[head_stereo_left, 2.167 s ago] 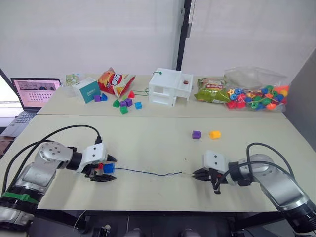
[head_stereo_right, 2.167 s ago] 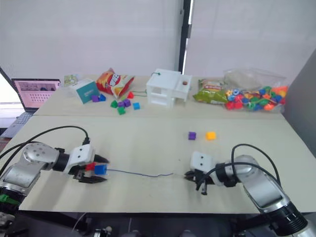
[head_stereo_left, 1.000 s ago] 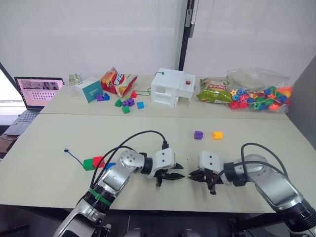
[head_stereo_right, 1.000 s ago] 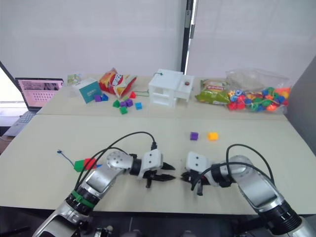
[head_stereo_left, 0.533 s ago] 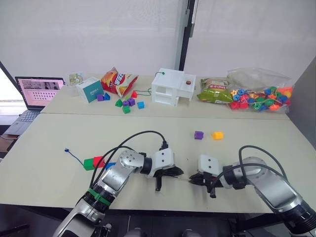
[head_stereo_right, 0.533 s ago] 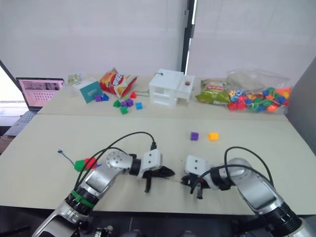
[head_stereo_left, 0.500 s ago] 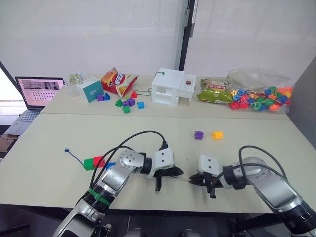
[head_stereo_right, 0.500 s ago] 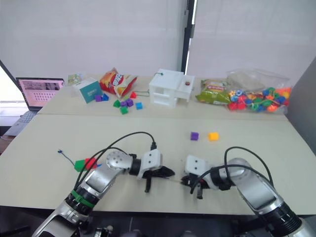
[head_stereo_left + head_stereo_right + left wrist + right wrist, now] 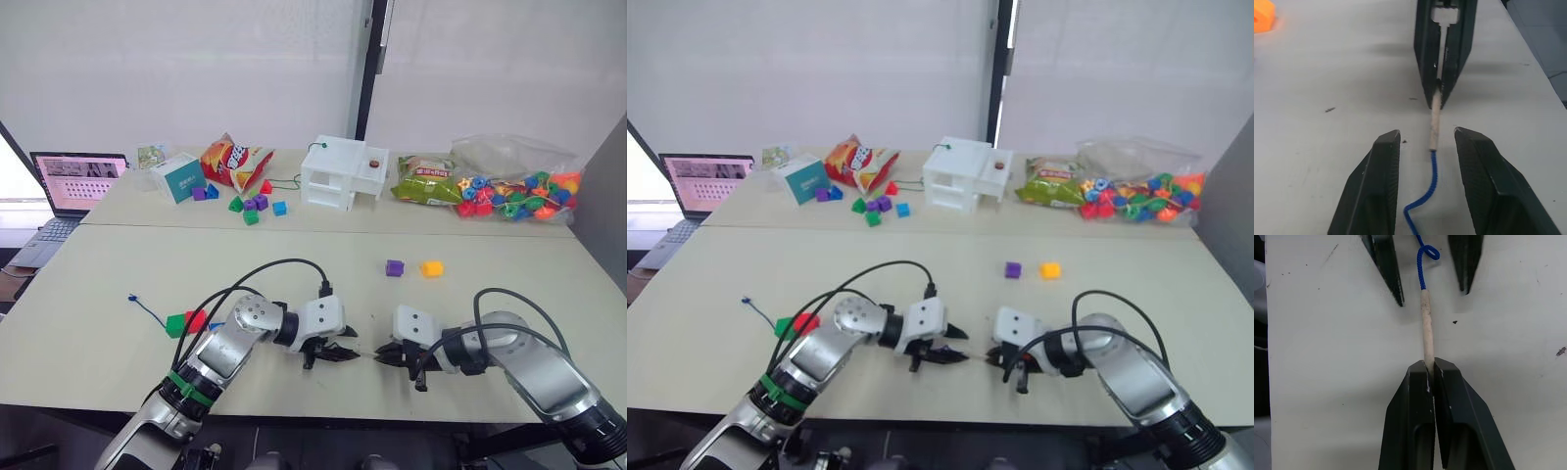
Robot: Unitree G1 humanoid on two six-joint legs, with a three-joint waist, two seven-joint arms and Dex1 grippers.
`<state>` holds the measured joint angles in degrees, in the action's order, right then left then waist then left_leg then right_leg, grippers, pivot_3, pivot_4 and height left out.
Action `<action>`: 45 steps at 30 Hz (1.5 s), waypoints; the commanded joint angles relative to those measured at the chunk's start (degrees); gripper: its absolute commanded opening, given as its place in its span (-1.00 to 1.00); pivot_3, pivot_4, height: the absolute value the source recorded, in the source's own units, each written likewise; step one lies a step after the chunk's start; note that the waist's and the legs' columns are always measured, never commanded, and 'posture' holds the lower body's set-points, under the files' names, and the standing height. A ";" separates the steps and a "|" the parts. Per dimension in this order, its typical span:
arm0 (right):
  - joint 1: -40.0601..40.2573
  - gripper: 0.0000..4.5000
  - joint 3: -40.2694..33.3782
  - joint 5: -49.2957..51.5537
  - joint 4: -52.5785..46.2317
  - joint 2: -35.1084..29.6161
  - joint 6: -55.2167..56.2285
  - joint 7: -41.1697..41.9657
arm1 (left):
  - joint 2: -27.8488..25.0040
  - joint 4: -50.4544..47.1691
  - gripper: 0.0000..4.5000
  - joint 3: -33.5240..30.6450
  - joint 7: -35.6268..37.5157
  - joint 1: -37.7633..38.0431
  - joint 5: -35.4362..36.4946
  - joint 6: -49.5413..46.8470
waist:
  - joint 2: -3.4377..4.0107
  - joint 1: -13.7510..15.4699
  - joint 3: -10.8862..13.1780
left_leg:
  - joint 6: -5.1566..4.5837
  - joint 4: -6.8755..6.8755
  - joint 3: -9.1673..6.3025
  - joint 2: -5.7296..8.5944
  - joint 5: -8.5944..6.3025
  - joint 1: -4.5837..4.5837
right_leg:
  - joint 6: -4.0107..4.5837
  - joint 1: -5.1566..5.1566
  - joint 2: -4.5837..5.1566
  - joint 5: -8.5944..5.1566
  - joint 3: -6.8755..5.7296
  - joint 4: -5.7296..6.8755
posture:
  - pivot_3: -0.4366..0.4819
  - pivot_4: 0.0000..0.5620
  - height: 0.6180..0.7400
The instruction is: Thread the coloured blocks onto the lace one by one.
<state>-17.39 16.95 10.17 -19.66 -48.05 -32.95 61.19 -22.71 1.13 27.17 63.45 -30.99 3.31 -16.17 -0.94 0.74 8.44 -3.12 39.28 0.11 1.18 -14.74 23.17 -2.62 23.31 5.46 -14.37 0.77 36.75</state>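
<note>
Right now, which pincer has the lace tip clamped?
The right pincer: its fingers are shut on the pale stiff tip of the lace. The left pincer is open, its fingers straddling the cord without touching it.

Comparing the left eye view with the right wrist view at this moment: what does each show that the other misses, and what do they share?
Left eye view alone: the green block and red block threaded near the lace's knotted end, the loose purple block and yellow block, the laptop and the bead bag.

Right wrist view alone: close detail of the pale tip pinched in the shut right tool.

Both: the lace, the table, and the open left tool straddling the lace.
</note>
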 commanded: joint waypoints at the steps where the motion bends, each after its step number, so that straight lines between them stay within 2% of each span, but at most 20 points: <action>1: -0.99 -1.00 -1.18 0.37 -1.65 -0.29 -0.36 0.02 | 0.45 0.44 -0.19 0.50 -0.23 -0.97 -0.97 1.63 | 0.00 0.00 0.00 | 0.00 0.00 0.00 0.00 0.00 0.00 | 0.00 0.00 0.00 0.00 0.00 0.00 | -0.05 -0.47 1.00; 4: -0.98 -1.00 -1.21 0.41 -1.75 -0.32 -0.39 0.04 | 1.23 1.23 -0.19 0.51 -0.40 -1.03 -1.10 1.98 | 0.00 0.02 0.00 | 0.00 0.00 0.00 0.00 0.00 0.00 | 0.00 0.00 0.00 0.00 0.00 0.00 | -0.05 -0.47 1.00; 7: -0.98 -1.00 -1.26 0.49 -1.90 -0.40 -0.52 0.07 | 2.11 2.27 -0.54 0.24 -0.83 -1.20 -1.05 2.20 | 0.00 0.01 0.00 | 0.00 0.00 0.00 0.00 0.00 0.00 | 0.00 0.00 0.01 0.00 0.00 0.00 | -0.05 -0.47 1.00; 10: -0.95 -1.00 -1.34 0.53 -1.92 -0.48 -0.55 0.10 | 2.25 2.33 -0.97 -0.04 -0.64 -1.17 -0.88 2.25 | 0.00 -0.04 0.00 | 0.00 0.00 0.00 -0.01 0.00 0.00 | 0.00 0.00 0.00 0.00 0.00 0.00 | -0.05 -0.47 1.00; 24: 1.35 -1.00 -1.18 0.24 -2.41 0.14 0.19 -1.12 | 2.25 1.16 -0.99 -0.66 -0.37 -1.22 -0.12 0.91 | 0.00 0.00 0.00 | 0.00 0.00 0.00 0.00 0.00 0.00 | 0.00 0.00 0.00 0.00 0.00 0.00 | -0.05 -0.47 1.00; 31: 5.61 0.06 -10.58 5.37 -7.37 3.74 -7.57 -8.62 | 0.29 0.24 -1.00 -1.21 0.87 -0.98 0.05 0.10 | 0.00 0.06 0.00 | 0.00 0.00 -0.01 0.00 0.00 0.01 | 0.00 0.01 0.02 0.00 0.01 0.02 | -0.05 -0.47 1.00; 34: 9.67 0.52 -18.38 8.81 -10.50 5.91 -12.07 -13.06 | -1.37 -0.81 -1.00 -1.89 1.55 -0.56 0.34 -0.53 | 0.00 0.23 0.00 | 0.00 0.00 -0.04 0.00 0.00 0.01 | 0.00 0.00 0.03 0.00 0.00 0.02 | -0.05 -0.47 1.00; 37: 13.30 0.97 -27.04 9.81 -11.81 11.73 -15.76 -21.77 | -3.23 -2.02 -1.00 -2.90 2.10 -0.07 0.81 -1.58 | 0.00 0.14 0.00 | 0.00 0.00 -0.05 -0.02 0.00 0.02 | 0.00 0.00 0.01 0.00 0.00 0.02 | -0.05 -0.47 1.00; 40: 14.67 0.99 -30.47 6.31 -11.45 19.55 -15.90 -33.60 | -4.50 -2.79 -1.00 -3.54 2.40 0.43 1.50 -2.55 | 0.01 -0.01 -0.01 | 0.00 -0.01 -0.04 -0.02 0.00 0.00 | 0.00 0.00 0.03 0.00 0.03 0.05 | -0.05 -0.47 1.00; 45: 13.19 0.99 -28.77 -1.13 -7.86 32.35 -10.48 -50.63 | -5.34 -3.83 -1.00 -3.64 2.31 1.04 1.91 -3.20 | 0.04 -0.16 -0.03 | 0.01 -0.02 -0.03 0.00 0.01 0.00 | 0.00 0.09 0.00 0.00 0.07 0.14 | -0.05 -0.47 1.00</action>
<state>-2.56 -11.78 11.64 -28.16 -17.27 -46.74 16.16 -27.96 -0.62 24.40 65.77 -29.82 4.60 -19.20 -0.90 0.58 8.42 -3.10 39.25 0.09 1.19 -14.73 23.15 -2.61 23.40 5.45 -14.37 0.85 36.90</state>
